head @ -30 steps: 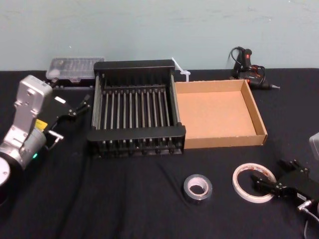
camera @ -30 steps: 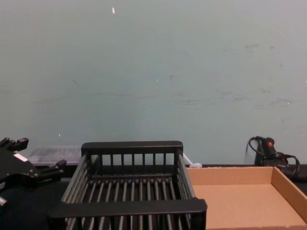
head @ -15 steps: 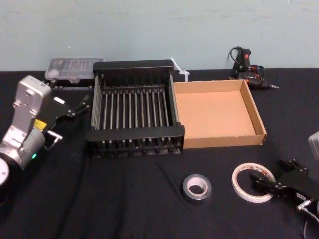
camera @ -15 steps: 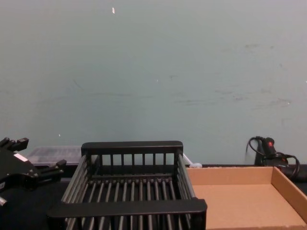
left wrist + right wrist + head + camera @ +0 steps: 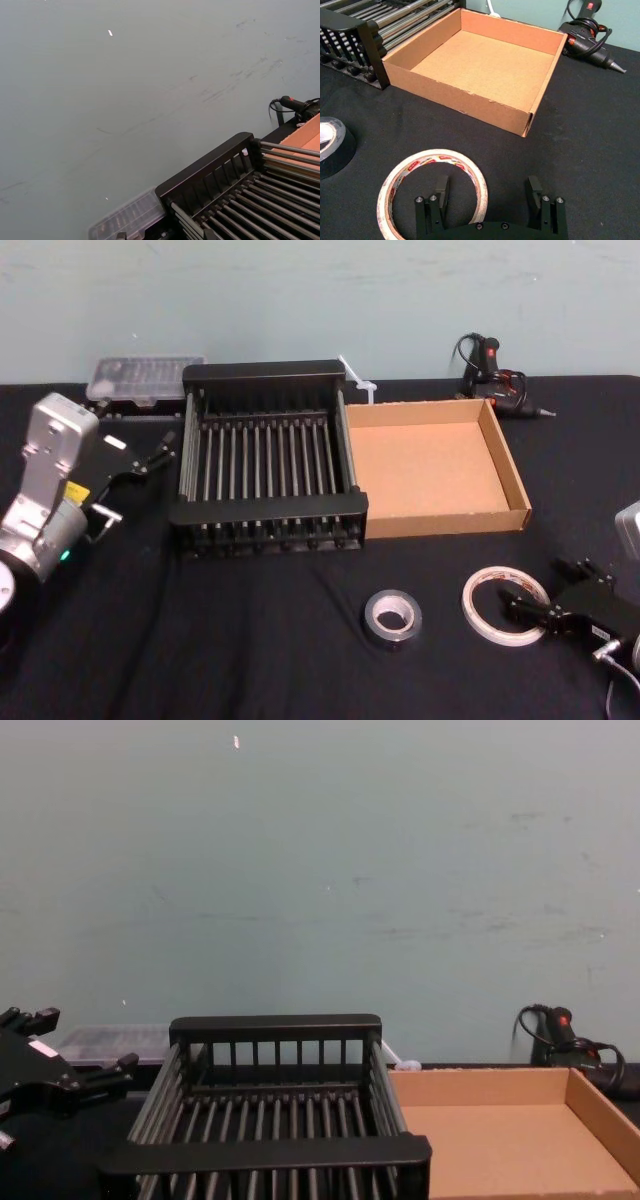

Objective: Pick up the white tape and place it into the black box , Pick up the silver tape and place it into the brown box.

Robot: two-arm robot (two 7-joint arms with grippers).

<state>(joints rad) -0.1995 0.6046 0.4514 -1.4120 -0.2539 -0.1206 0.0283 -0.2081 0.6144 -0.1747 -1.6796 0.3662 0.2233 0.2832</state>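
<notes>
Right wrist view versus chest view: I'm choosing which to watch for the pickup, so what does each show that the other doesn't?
Right wrist view alone: the white tape flat on the table, one finger of the open right tool inside its ring, and the silver tape.

Chest view alone: the left tool, beside the black box.

Both: black box, empty brown box, glue gun.
</notes>
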